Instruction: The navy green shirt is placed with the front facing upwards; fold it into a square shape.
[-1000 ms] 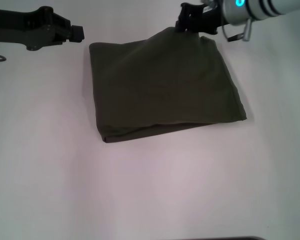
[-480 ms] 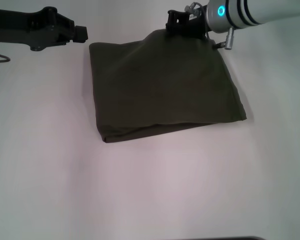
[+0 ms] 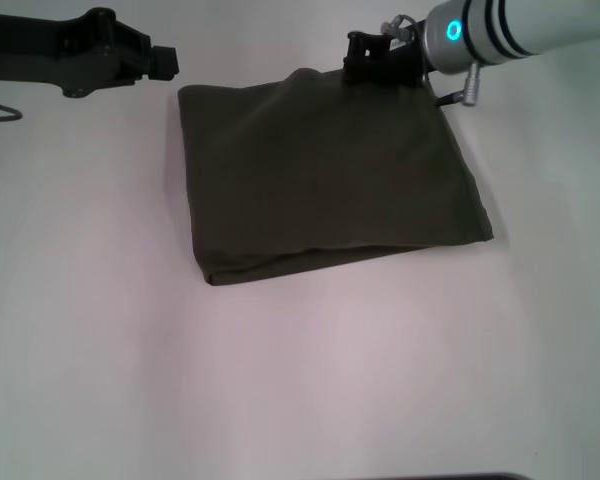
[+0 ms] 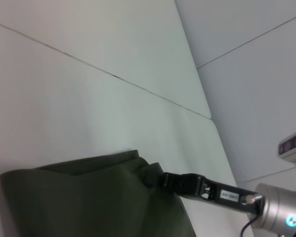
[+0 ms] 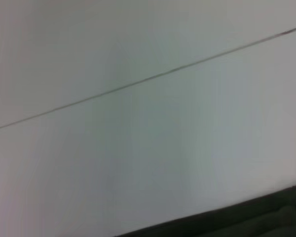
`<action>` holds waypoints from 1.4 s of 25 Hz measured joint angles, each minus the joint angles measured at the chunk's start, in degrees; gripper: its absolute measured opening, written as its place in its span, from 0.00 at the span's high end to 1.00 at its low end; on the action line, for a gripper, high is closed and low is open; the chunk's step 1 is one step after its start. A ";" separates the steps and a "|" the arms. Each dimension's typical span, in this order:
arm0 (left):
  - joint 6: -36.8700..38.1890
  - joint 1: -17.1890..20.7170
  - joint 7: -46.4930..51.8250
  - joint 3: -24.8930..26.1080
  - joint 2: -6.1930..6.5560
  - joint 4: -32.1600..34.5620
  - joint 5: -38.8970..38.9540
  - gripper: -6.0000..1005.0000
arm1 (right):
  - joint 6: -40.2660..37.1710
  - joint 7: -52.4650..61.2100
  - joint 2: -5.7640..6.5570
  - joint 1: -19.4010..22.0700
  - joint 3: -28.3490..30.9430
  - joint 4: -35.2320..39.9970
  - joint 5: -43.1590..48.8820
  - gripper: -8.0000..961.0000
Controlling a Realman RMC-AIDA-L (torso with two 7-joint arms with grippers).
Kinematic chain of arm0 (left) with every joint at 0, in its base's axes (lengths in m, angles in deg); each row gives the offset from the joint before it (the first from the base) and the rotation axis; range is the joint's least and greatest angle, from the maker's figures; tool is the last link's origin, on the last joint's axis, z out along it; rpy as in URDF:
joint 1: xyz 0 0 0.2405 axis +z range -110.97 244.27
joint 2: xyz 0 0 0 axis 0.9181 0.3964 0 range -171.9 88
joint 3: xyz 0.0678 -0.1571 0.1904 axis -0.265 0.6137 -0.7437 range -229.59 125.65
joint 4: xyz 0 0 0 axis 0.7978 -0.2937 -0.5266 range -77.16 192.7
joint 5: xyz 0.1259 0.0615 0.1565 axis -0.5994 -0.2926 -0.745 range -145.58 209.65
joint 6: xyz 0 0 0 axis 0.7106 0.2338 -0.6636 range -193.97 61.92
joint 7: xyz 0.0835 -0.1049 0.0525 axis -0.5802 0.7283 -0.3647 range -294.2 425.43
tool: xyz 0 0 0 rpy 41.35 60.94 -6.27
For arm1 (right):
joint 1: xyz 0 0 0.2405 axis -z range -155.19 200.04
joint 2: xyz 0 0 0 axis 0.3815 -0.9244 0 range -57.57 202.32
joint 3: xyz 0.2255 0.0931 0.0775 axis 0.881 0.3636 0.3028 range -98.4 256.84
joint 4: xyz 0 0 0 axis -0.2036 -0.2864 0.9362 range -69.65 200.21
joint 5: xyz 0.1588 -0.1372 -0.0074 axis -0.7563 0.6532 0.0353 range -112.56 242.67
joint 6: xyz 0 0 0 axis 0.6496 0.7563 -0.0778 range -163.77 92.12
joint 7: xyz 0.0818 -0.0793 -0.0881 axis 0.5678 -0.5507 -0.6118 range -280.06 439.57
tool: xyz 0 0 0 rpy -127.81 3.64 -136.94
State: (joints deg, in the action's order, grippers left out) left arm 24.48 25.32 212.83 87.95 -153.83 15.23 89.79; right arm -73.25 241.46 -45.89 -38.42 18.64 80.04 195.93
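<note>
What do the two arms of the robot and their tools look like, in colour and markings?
The left tool and its arm are matte black with a thin metal loop. The right tool is black and carries a white label, on a silver arm with black bands, a glowing cyan ring and a dark cable.

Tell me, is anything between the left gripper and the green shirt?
No. In the head view, only bare white table lies between the left gripper and the near corner of the navy green shirt.
</note>
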 joint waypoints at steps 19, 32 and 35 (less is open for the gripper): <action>-0.16 -0.13 0.35 0.61 -0.51 0.00 0.44 0.92 | -13.89 1.30 3.26 5.62 0.80 8.52 2.48 0.98; 0.27 0.05 0.33 0.61 -0.63 -0.06 0.44 0.91 | -10.20 1.53 0.94 3.34 1.00 8.33 4.97 0.97; 0.28 0.11 0.33 0.61 -0.61 -0.08 0.44 0.91 | -15.26 1.94 2.16 3.76 1.20 11.85 4.93 0.97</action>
State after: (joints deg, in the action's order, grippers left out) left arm 24.76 25.43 213.16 88.56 -154.44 15.15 90.22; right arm -88.51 243.40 -43.73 -34.65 19.84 91.90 200.85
